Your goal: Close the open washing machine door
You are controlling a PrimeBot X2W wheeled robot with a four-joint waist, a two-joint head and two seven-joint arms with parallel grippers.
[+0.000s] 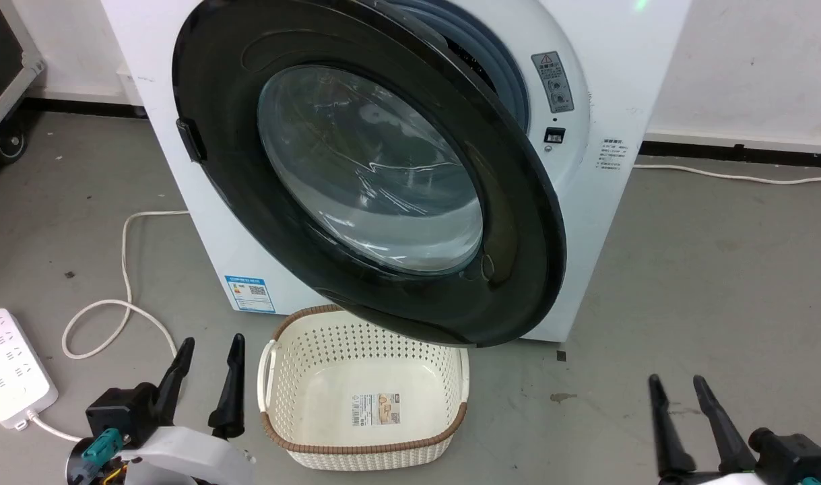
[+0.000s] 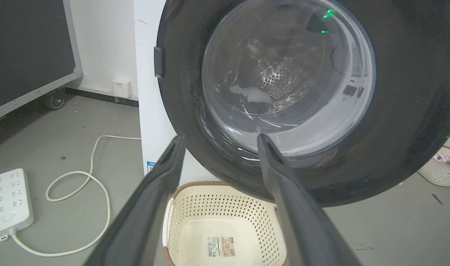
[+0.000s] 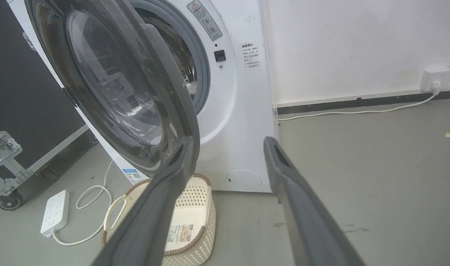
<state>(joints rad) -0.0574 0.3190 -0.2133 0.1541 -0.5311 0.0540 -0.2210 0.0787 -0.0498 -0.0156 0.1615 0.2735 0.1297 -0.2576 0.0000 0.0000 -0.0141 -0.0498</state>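
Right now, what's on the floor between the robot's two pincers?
In the head view, a cream laundry basket sits between the left pincer and right pincer, nearer the left.

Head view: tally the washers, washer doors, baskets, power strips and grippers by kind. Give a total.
washing machine: 1
washing machine door: 1, open
laundry basket: 1
power strip: 1
grippers: 2, the left gripper and the right gripper, both open
Total: 6

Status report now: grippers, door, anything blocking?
Left gripper, right gripper open, empty. Washing machine door open, untouched. Laundry basket on floor below door edge.
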